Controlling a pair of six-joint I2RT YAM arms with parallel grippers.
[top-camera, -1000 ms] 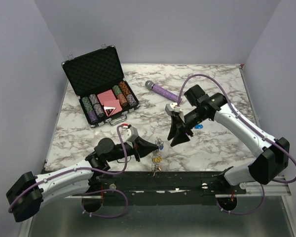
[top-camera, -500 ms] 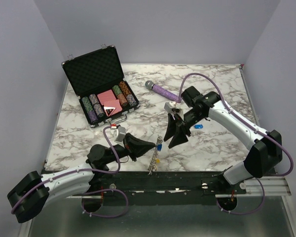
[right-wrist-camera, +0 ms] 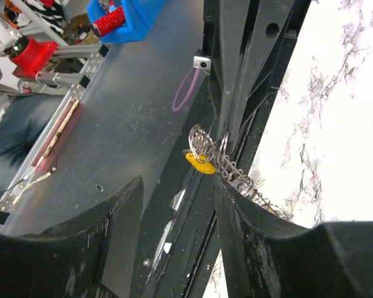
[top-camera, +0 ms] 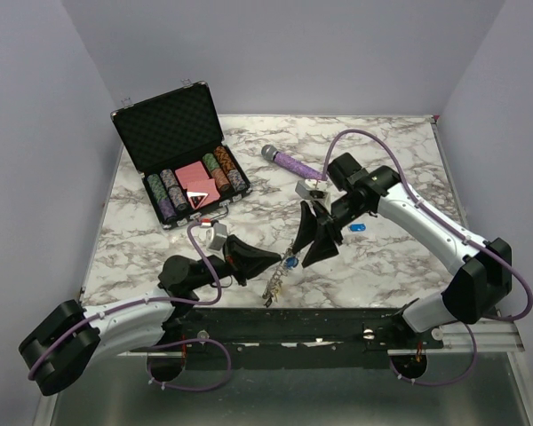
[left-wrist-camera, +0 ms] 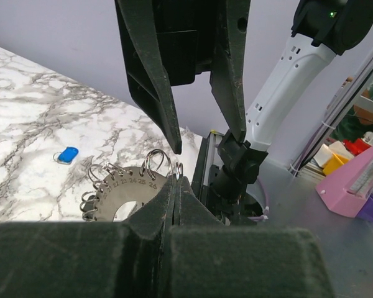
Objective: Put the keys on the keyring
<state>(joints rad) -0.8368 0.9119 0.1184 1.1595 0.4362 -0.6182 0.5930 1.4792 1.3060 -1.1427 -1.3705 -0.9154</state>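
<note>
Left gripper (left-wrist-camera: 176, 183) clamps the keyring (left-wrist-camera: 115, 194) (by its edge only). Right gripper (top-camera: 312, 238), jaws apart, could knock it loose closing in.

Even bright light, soft shadows; wrist views' foreground blurred (very close).

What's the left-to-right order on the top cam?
poker chip case → left gripper → right gripper → loose blue key. The keyring and microphone overlap the grippers, so they are left out.
</note>
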